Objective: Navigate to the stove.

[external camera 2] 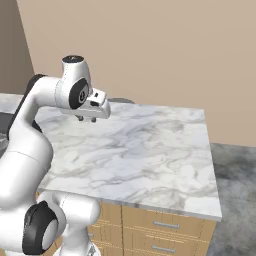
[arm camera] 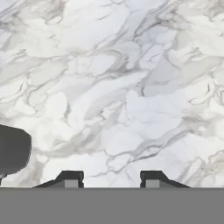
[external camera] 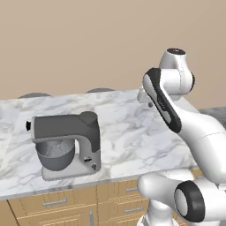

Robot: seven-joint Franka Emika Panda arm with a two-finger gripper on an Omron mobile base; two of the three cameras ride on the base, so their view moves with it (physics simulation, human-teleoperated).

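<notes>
Left base view: a grey mixer stands at lower left on the marble counter; the arm rises at right.

Right base view: the gripper hangs above the counter at upper left, holding nothing.

Hand view: the fingertips stand wide apart over bare marble.

I cannot place the stove from here. It is heavy, rigid and fixed, something to drive up to, not to grasp.
</notes>
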